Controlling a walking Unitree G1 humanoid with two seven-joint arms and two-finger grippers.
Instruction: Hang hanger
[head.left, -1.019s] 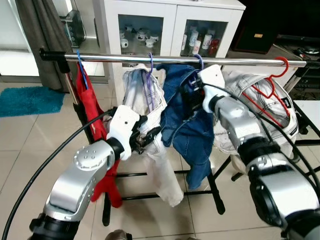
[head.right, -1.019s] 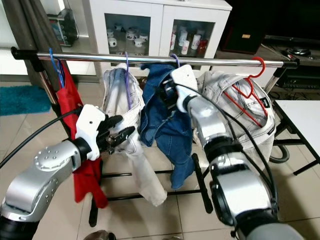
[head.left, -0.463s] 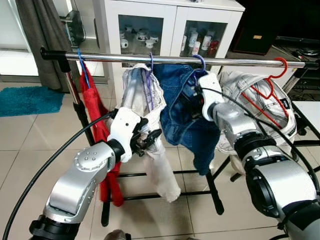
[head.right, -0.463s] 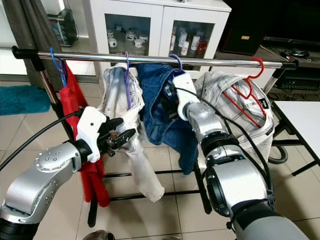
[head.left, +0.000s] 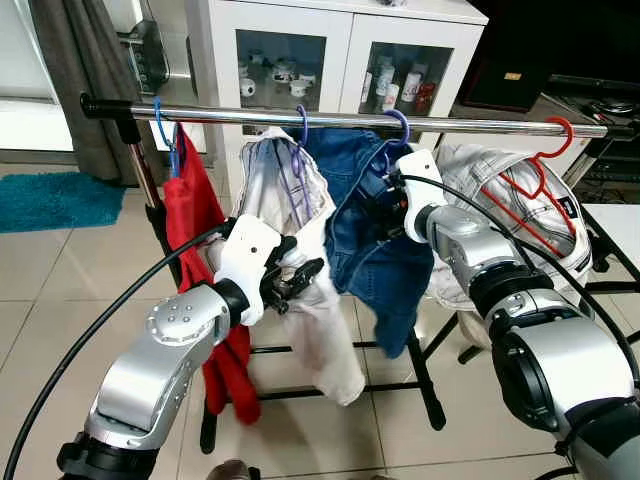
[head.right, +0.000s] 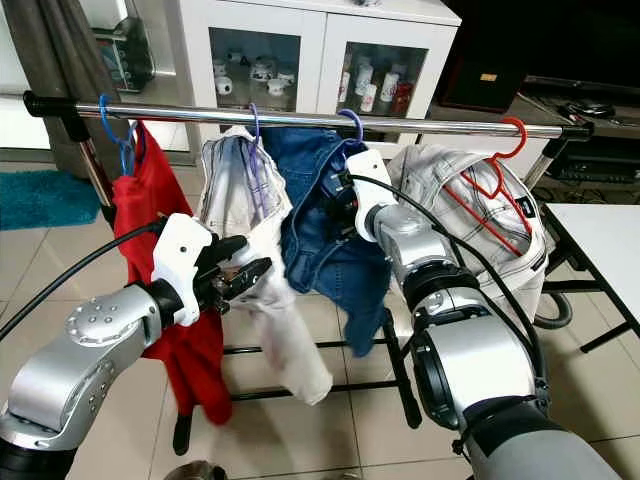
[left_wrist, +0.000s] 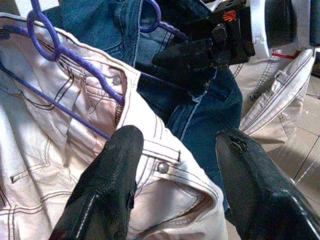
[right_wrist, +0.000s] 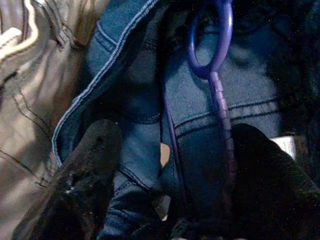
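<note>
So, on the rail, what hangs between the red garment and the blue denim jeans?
The pale cream trousers on a purple hanger hang there, seen in both eye views.
</note>
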